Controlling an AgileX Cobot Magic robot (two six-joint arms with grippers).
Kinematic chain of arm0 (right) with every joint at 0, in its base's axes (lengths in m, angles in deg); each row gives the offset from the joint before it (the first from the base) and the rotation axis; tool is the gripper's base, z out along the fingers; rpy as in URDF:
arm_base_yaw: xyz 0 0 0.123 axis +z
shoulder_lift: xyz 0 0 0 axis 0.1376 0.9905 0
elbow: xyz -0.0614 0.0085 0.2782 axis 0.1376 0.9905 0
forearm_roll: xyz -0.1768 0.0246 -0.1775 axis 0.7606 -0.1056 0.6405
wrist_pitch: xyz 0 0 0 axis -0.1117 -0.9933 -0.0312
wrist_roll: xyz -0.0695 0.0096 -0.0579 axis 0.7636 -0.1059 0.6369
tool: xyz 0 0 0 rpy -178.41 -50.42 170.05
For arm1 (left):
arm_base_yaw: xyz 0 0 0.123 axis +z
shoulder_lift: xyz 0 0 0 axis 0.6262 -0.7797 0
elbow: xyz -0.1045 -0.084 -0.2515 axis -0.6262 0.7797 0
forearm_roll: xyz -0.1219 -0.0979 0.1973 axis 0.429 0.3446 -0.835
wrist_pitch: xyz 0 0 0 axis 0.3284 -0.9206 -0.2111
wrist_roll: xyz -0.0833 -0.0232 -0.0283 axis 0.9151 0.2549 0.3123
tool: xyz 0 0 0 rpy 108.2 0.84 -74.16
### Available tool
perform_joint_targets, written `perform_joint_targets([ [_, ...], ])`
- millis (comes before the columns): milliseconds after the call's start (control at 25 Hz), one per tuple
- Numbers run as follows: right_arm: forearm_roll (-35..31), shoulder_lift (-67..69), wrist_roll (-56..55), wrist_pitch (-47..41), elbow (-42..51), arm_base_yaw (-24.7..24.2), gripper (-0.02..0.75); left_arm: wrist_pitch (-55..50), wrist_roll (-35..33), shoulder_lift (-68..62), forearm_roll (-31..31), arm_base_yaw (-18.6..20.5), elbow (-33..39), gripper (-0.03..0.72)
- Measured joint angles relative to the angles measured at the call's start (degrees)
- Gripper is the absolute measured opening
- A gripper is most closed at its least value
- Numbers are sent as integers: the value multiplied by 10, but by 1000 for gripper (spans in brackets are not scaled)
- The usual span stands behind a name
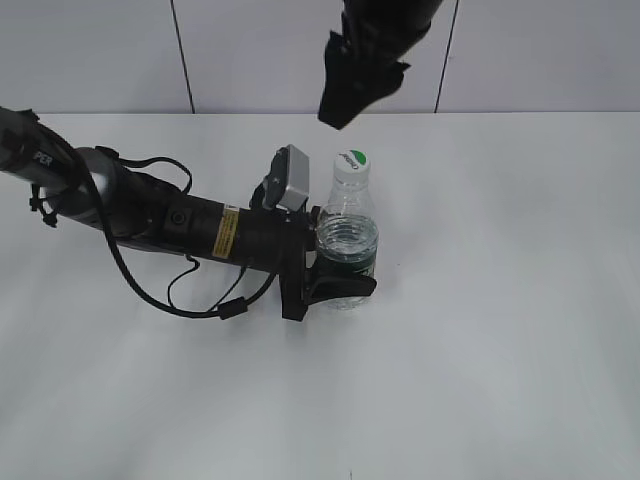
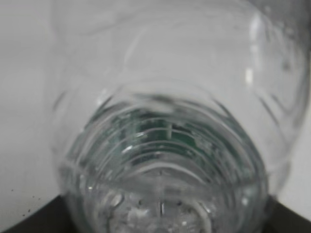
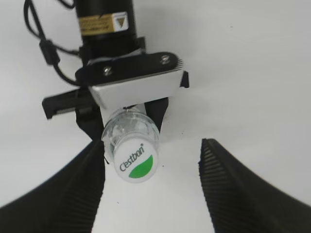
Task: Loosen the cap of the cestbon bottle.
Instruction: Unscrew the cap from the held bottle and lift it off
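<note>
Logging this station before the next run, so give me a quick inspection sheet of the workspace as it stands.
Surface: white table, bare apart from the job's things.
Job's things: cestbon bottle upright, cap still on.
Clutter: nothing seen.
Grippers: left gripper closed around the bottle's lower body; right gripper open, raised above the cap, touching nothing.
Cables: black cables loop from the left arm, one lying on the table.
Surroundings: light panelled wall behind the table.
</note>
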Motion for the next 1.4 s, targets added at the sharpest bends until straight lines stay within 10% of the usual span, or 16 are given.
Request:
perform_joint_targets([
  [520,32,-1,-621,0,-57,0,469,-1,8,0,0,0,0,411],
  [1400,45,-4,-754,0,33,0,470,0,16,0,1,0,0,411],
])
